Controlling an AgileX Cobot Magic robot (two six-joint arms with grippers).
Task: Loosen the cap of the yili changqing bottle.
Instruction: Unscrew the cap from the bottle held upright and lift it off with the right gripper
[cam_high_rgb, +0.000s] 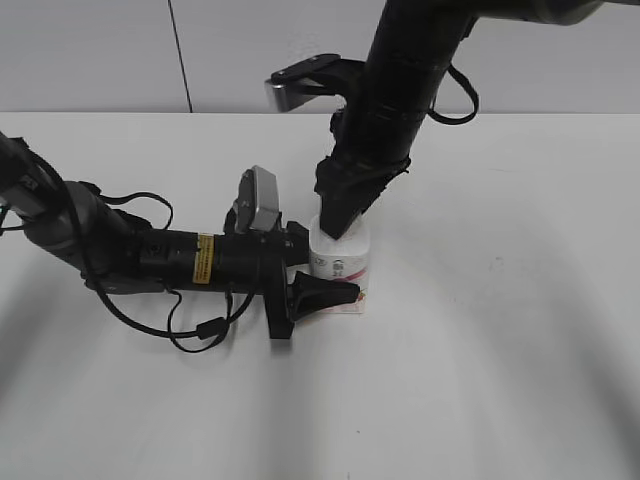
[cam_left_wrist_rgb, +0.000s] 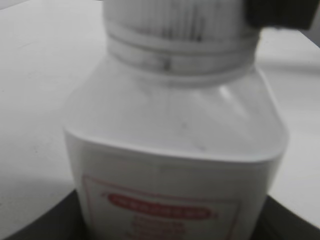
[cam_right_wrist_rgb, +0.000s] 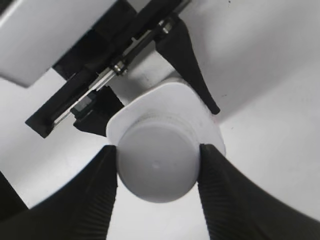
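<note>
The yili changqing bottle (cam_high_rgb: 342, 262) is a squat white bottle with a pink-red label, standing upright at the table's middle. My left gripper (cam_high_rgb: 335, 293) lies low along the table and is shut on the bottle's body, which fills the left wrist view (cam_left_wrist_rgb: 175, 150). My right gripper (cam_high_rgb: 338, 225) comes down from above and is shut on the cap. In the right wrist view the round white cap (cam_right_wrist_rgb: 156, 162) sits between the two black fingers (cam_right_wrist_rgb: 157, 167), both touching its sides. The ribbed cap edge shows at the top of the left wrist view (cam_left_wrist_rgb: 170, 20).
The white table (cam_high_rgb: 500, 350) extends on all sides. My left arm and its cables (cam_high_rgb: 150, 255) lie across the table's left half. The left gripper's body (cam_right_wrist_rgb: 100, 75) is just behind the bottle in the right wrist view.
</note>
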